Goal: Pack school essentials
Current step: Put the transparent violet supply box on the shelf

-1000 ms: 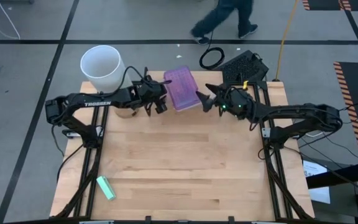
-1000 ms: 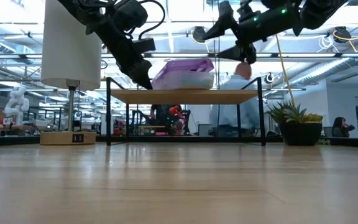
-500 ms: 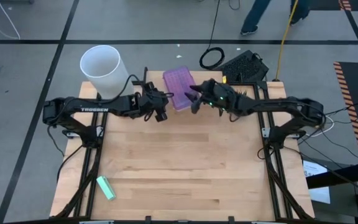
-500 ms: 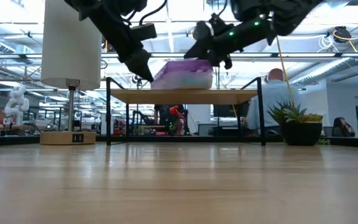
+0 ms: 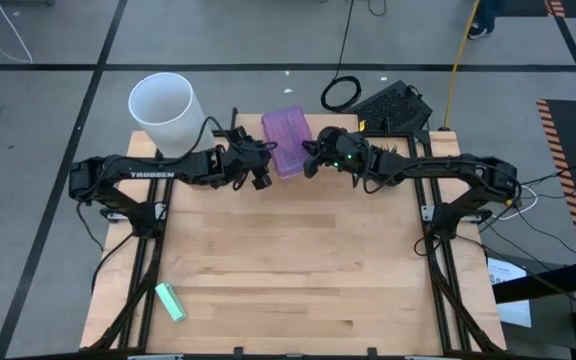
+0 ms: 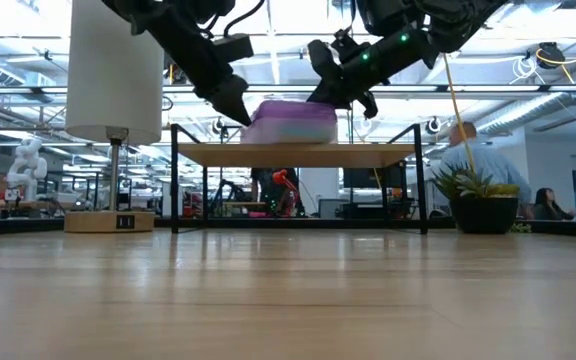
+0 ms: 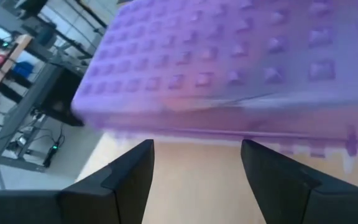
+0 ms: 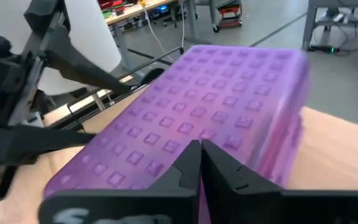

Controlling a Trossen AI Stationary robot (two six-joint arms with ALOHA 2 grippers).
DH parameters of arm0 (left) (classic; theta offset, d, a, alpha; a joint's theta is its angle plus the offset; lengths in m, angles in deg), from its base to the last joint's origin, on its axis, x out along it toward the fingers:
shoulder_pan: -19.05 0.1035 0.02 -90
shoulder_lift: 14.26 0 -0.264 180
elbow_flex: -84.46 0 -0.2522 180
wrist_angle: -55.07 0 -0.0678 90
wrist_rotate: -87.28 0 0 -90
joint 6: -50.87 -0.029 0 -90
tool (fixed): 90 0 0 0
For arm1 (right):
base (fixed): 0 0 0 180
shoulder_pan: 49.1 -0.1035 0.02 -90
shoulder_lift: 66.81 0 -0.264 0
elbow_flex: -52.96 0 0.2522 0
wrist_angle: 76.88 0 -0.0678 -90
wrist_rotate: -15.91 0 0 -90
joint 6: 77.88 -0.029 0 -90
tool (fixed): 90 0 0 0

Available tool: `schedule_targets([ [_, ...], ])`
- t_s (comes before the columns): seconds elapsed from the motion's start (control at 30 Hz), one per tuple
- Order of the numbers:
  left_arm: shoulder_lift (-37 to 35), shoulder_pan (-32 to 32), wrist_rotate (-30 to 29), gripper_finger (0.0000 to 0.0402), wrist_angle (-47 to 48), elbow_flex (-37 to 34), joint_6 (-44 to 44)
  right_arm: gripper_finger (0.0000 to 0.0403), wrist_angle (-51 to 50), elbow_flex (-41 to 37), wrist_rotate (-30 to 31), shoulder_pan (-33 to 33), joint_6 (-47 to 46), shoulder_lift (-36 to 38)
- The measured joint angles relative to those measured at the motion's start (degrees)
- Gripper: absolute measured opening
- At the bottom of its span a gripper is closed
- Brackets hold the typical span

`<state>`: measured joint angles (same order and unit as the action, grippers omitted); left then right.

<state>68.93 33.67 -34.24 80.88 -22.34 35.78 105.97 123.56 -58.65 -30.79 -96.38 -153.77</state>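
1. A lamp with a white cylindrical shade [image 5: 165, 108] stands at the table's far left corner, well left of the purple case [image 5: 287, 143]. In the low view it rises as a tall white column [image 6: 116, 70].
2. A small green object [image 5: 171, 301] lies alone near the table's [image 5: 288, 270] near left edge, far from the case, with bare wood between them.
3. The left gripper [image 5: 260, 167] sits just beside the case's left long side; its two dark fingers [image 7: 120, 180] are spread apart, with the case's side wall in front of the gap and not clamped.
4. The purple case lies flat near the table's far edge, about midway along it. Its lid [image 8: 191, 121] is shut and covered in a grid of small raised studs (the contents cannot be made out). In the low view it shows as a low purple slab [image 6: 290, 122] between the two arms.
5. The right gripper [image 5: 311, 160] is at the case's right long side; its fingers [image 8: 185, 171] are pressed together, tips over the lid, holding nothing.
6. Nearer than the case, the table's whole middle is open wood.
7. A black keyboard [image 5: 392, 105] lies beyond the far right edge.
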Motion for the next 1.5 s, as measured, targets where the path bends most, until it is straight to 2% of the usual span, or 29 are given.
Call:
schedule_targets([
  [0.1,0.0,1.9,0.0,0.0246,-2.7,0.0,-0.1,0.0005,-0.1,0.0,1.3,-0.7,-2.6,0.0],
  [0.3,0.0,4.8,2.5,0.0246,-5.6,0.0,-0.1,0.0001,-0.2,-0.1,4.6,-1.6,-1.8,-0.1],
  [0.5,-0.5,4.0,1.7,0.0246,-3.3,0.0,-0.9,0.0001,4.9,-0.3,5.1,-1.5,5.2,1.7],
  [0.6,-1.9,2.8,-0.6,0.0246,-3.1,0.0,-1.9,0.0001,6.6,1.9,2.4,0.3,8.6,3.1],
  [0.97,-10.2,-2.4,-3.2,0.0246,-0.1,0.0,-2.2,0.0000,-6.7,11.3,-8.1,8.1,9.0,-3.7],
  [1.27,-11.5,-3.9,-3.6,0.0246,8.9,0.0,2.9,0.0000,-13.2,11.6,-7.8,8.7,8.7,-6.1],
  [1.5,-11.5,-3.9,-3.6,0.0246,9.7,0.0,4.1,0.0000,-14.7,11.6,-6.6,8.7,7.5,-6.2],
])
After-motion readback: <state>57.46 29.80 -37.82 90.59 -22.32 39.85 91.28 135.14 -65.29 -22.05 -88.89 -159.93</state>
